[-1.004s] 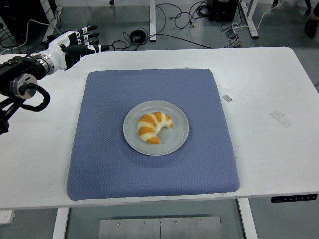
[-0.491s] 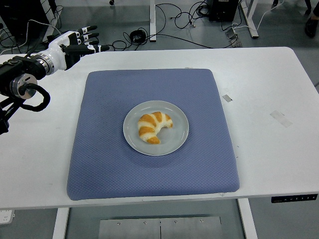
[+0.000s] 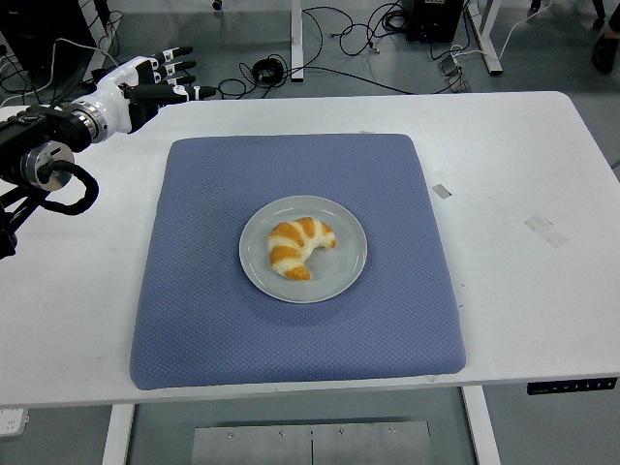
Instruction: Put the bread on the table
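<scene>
A white table [image 3: 542, 155] is covered in its middle by a blue mat [image 3: 300, 329]. A grey plate [image 3: 344, 271] is set at the mat's centre, and the bread [image 3: 298, 246], a croissant, is laid on it. The left hand [image 3: 145, 82] is held over the table's far left corner, well apart from the bread, fingers [image 3: 179, 68] stretched out and nothing grasped.

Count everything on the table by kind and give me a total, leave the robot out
Croissant: 1
Grey plate: 1
Blue mat: 1
Tape strips on the bare tabletop: 2
Total: 5
</scene>
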You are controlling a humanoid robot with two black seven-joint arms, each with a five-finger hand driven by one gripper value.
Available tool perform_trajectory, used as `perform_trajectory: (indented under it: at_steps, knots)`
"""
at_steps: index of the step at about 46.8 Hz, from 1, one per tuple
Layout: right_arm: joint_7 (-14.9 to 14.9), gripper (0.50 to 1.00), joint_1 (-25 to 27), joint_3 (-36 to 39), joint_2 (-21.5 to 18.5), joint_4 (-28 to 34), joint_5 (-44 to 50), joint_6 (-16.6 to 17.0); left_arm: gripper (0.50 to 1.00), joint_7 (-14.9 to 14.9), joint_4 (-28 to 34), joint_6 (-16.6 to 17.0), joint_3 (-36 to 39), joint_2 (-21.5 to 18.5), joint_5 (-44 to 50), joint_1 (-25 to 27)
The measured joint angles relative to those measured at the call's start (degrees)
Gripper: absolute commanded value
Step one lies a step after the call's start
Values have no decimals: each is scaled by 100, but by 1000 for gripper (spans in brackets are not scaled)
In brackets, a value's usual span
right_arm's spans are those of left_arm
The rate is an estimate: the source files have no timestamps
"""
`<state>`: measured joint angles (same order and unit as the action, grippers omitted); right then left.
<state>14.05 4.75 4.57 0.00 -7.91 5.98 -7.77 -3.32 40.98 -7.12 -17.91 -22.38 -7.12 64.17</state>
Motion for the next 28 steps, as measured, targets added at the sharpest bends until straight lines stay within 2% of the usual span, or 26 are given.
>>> perform_trajectory:
  at_steps: [6,16,28]
  knots:
    - [0,1000,0,0,0,0,0,2,971,-2,218,-1,119,-66,-6,73]
    - [0,1000,-1,-2,0,0,0,2,971,5,953,-2,928,-327,-15,585]
    - [0,1000,0,-1,0,0,0,0,971,14,1381,-36,1026,-466,-431,816]
